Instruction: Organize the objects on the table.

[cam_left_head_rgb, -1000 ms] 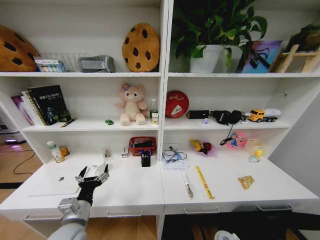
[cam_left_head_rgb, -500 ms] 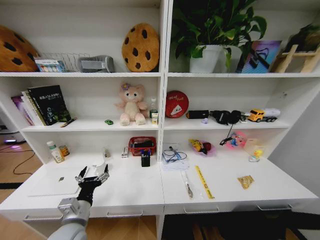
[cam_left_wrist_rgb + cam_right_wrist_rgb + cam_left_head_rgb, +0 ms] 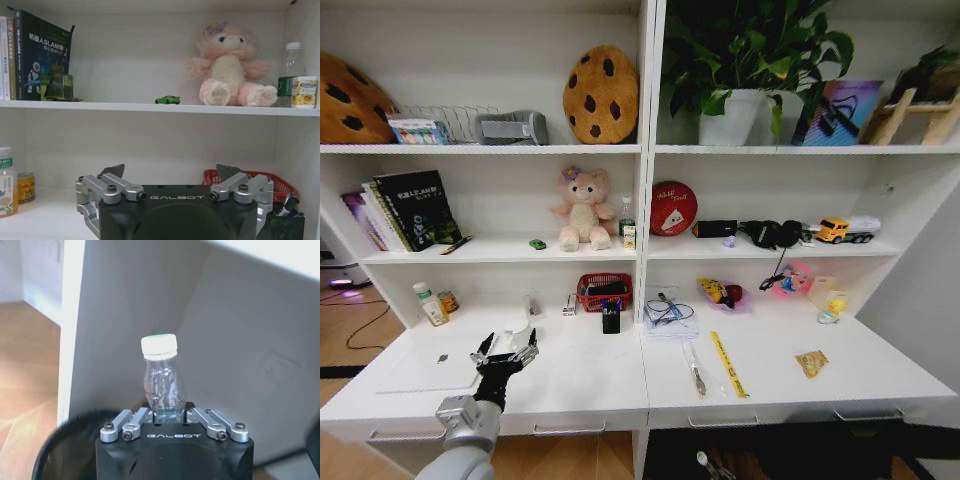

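Standing upright, cap up, clear bottle point(image 3: 160, 380) pinched at its base in right gripper point(image 3: 170, 416), below the table point(image 3: 800, 385) edge. Left gripper point(image 3: 503, 352) spread wide, empty, over table beside flat silver laptop point(image 3: 425, 362).

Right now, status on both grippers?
Left gripper open, hovering over table beside laptop. Right gripper shut on clear bottle, low beside the desk.

You're getting bright, even light with soft shadows under the shelf boards point(image 3: 500, 149). Straight lines are bowing outward from the pink teddy bear point(image 3: 582, 208), and edges are blurring.
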Robot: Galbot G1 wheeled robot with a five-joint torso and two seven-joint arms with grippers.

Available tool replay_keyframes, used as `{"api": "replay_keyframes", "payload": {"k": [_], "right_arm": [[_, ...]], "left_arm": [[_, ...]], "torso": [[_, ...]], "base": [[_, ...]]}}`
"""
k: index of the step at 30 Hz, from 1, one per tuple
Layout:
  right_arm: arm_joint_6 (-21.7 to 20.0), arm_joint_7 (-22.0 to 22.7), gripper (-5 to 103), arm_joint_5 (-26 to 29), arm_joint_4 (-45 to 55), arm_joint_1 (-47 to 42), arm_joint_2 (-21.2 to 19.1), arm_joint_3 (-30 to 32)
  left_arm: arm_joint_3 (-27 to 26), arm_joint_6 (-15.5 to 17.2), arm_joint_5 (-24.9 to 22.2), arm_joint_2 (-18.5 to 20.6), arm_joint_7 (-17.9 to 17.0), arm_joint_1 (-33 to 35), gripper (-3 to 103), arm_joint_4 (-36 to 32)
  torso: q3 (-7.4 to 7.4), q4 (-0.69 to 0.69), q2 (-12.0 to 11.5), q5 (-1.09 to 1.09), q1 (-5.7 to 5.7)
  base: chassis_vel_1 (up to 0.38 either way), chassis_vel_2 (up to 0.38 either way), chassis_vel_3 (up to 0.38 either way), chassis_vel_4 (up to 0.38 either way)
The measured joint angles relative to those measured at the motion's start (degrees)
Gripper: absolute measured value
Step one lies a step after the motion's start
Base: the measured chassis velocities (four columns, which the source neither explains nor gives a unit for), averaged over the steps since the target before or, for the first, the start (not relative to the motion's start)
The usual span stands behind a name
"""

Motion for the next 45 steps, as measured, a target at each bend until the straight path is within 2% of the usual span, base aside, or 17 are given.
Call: {"api": "replay_keyframes", "payload": {"k": [10, 13, 15, 19, 21, 24, 26, 27, 28, 30, 31, 34, 36, 39, 41, 42, 45], "right_arm": [[-1.4, 1.3, 21, -0.6, 2.2, 1.2, 2.9, -0.3], [-2.1, 1.7, 36, -1.0, 3.0, 0.7, 3.2, -0.3], [-2.3, 1.9, 36, -1.4, 3.1, 0.5, 3.2, -0.3], [-2.9, 3.3, 58, -1.6, 3.2, -0.1, 3.1, -0.2], [-3.0, 3.5, 58, -1.6, 3.2, -0.2, 3.2, -0.2], [-3.4, 4.5, 75, -1.3, 3.5, -0.5, 3.3, -0.2], [-3.7, 4.6, 75, -1.1, 3.7, -0.6, 3.4, -0.2], [-4.5, 4.8, 86, -0.7, 4.6, -1.2, 3.4, -0.2], [-5.6, 4.8, 86, 0.1, 6.2, -2.3, 3.5, -0.2], [-9.1, 4.5, 96, 2.9, 11.0, -5.4, 3.6, -0.4], [-9.1, 4.5, 96, 2.9, 11.0, -5.4, 3.6, -0.4], [-22.2, 2.7, 100, 13.2, 26.8, -16.1, 4.2, -1.8], [-25.0, 3.1, 100, 15.9, 30.1, -18.6, 4.1, -2.3], [-25.9, 3.3, 100, 16.8, 31.3, -19.5, 4.0, -2.4], [-29.4, 5.1, 100, 20.3, 35.9, -23.3, 4.1, -2.6], [-29.4, 5.1, 100, 20.3, 35.9, -23.3, 4.1, -2.6], [-32.7, 10.3, 100, 24.7, 42.2, -29.3, 4.0, -2.4]], "left_arm": [[0.0, 0.0, 0.0, 0.0, 0.0, 0.0, 100, 0.0], [0.0, 0.0, 0.0, 0.0, 0.0, 0.0, 100, 0.0], [0.0, 0.0, 0.0, 0.0, 0.0, 0.0, 100, 0.0], [0.0, 0.0, 0.0, 0.0, 0.0, 0.0, 100, 0.0], [0.0, 0.0, 0.0, 0.0, 0.0, 0.0, 100, 0.0], [0.0, 0.0, 0.0, 0.0, 0.0, 0.0, 100, 0.0], [0.0, 0.0, 0.0, 0.0, 0.0, 0.0, 100, 0.0], [0.0, 0.0, 0.0, 0.0, 0.0, 0.0, 100, 0.0], [0.0, 0.0, 0.0, 0.0, 0.0, 0.0, 100, 0.0], [0.0, 0.0, 0.0, 0.0, 0.0, 0.0, 100, 0.0], [0.0, 0.0, 0.0, 0.0, 0.0, 0.0, 100, 0.0], [0.0, 0.0, 0.0, 0.0, 0.0, 0.0, 100, 0.0], [0.0, 0.0, 0.0, 0.0, 0.0, 0.0, 100, 0.0], [0.0, 0.0, 0.0, 0.0, 0.0, 0.0, 100, 0.0], [0.0, 0.0, 0.0, 0.0, 0.0, 0.0, 100, 0.0], [0.0, 0.0, 0.0, 0.0, 0.0, 0.0, 100, 0.0], [0.0, 0.0, 0.0, 0.0, 0.0, 0.0, 100, 0.0]], "torso": [[0.0, -0.01, 0.0, -0.01, 0.0], [0.0, -0.02, 0.0, 0.0, 0.0], [0.0, -0.02, 0.0, -0.01, 0.0], [0.0, -0.02, 0.0, -0.01, 0.0], [0.0, -0.02, 0.0, -0.01, 0.0], [0.0, -0.02, 0.0, 0.0, 0.0], [-0.01, -0.02, 0.0, 0.0, 0.0], [-0.01, 0.0, 0.0, 0.0, 0.0], [-0.01, 0.0, 0.0, 0.0, 0.0], [-0.01, 0.0, 0.0, 0.0, 0.0], [-0.01, 0.0, 0.0, 0.0, 0.0], [-0.01, -0.03, 0.0, 0.02, 0.0], [-0.02, -0.03, 0.0, -0.01, -0.01], [-0.01, -0.03, 0.0, -0.01, -0.01], [-0.02, -0.03, 0.0, -0.01, -0.02], [-0.02, -0.03, 0.0, -0.01, -0.02], [-0.02, -0.02, 0.0, 0.0, -0.02]], "base": [[0.0, 0.0, 0.0, 0.0], [0.0, 0.0, 0.0, 0.0], [0.0, 0.0, 0.0, 0.0], [0.0, 0.0, 0.0, 0.0], [0.0, 0.0, 0.0, 0.0], [0.0, 0.0, 0.0, 0.0], [0.0, 0.0, 0.0, 0.0], [0.0, 0.0, 0.0, 0.0], [0.0, 0.0, 0.0, 0.0], [0.0, 0.0, 0.0, 0.0], [0.0, 0.0, 0.0, 0.0], [0.0, 0.0, 0.0, 0.0], [0.0, 0.0, 0.0, 0.0], [0.0, 0.0, 0.0, 0.0], [0.0, 0.0, 0.0, 0.0], [0.0, 0.0, 0.0, 0.0], [0.0, 0.0, 0.0, 0.0]]}}
